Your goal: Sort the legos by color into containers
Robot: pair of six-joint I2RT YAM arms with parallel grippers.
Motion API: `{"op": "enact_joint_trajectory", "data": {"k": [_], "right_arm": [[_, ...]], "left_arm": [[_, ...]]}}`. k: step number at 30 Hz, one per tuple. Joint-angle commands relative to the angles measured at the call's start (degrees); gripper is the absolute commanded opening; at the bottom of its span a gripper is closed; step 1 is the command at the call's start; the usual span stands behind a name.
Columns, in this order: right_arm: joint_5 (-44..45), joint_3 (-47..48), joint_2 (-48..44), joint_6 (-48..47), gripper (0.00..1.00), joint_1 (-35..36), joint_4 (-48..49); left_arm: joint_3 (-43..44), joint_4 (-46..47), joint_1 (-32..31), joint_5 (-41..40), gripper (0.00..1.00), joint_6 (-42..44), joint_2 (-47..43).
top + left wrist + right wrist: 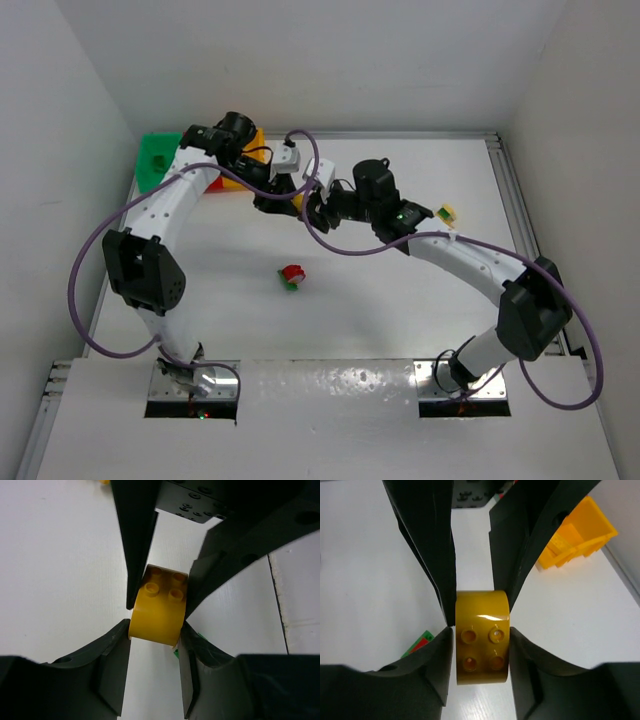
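Yellow plastic brick [482, 630], rounded on one side and carrying four studs on a flat face, sits between fingers from two directions at once over the white worktop [400, 300]. We find it where both arms meet, in the far middle of the overhead view. We see the right tool [481, 632] opening to let it go, its two black fingers at the opposite sides of the studded end. We see the left tool [154, 629] closed on the same brick, its fingertips touching the corners of the rounded end, while the right tool's fingers come in from the opposite side. Behind the left arm, at the far left corner, stands the row of containers: a green plastic bin [155, 160] on the outside, a yellow plastic bin [575, 535] nearest the tools, and a strip of red bin [213, 185] showing between them under the arm. The held brick is near the yellow plastic bin but not over it. A red and green brick [292, 275] lies alone on the worktop, nearer the tools than the arm bases, and a small yellow and green brick [447, 213] lies just beyond the right arm's forearm.
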Motion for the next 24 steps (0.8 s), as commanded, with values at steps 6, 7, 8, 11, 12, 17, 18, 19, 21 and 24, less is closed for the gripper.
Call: {"op": "enact_joint_trajectory", "data": {"k": [6,7,8,11,12,17,18,19,21,24], "right_arm": [[2.3,-2.8,-2.6,-2.3,0.71,0.8,-3.9],[2.5,-2.7,-2.6,-2.4,0.72,0.9,-5.1],[3.2,-2.6,-2.7,-2.3,0.72,0.9,-5.6],[4.6,-3.1,-3.1,-1.1,0.74,0.9,-4.5],[5.0,-3.1,-3.3,-0.7,0.76,0.8,-4.5],[15.3,-5.5,-5.5,4.3,0.82,0.7,-2.4],[20.0,-6.7,-7.0,4.6,0.82,0.7,-0.9],[22.1,-7.9,-7.9,4.9,0.82,0.6,0.0],[25.1,-11.4,-10.3,6.1,0.82,0.7,1.8],[27.5,-14.1,-12.5,7.7,0.82,0.6,3.9]], "left_arm": [[-0.2,1.8,-0.9,-0.5,0.0,-0.3,-1.2],[-0.2,1.8,-0.9,-0.8,0.0,-0.2,-1.3],[-0.2,1.8,-0.9,-1.2,0.0,-0.2,-1.3],[-1.3,1.9,-0.9,-1.8,0.0,-1.1,-1.3],[-1.8,3.5,-0.8,-2.5,0.0,-2.4,-1.3],[-7.8,15.4,2.0,-11.3,0.0,-16.2,-2.2],[-10.1,21.6,3.4,-12.8,0.0,-22.6,-3.2],[-11.0,25.5,4.0,-14.5,0.0,-26.2,-3.8],[-11.8,35.2,5.4,-22.7,0.0,-37.4,-4.5],[-8.4,43.0,6.9,-37.3,0.0,-48.9,-1.5]]}}
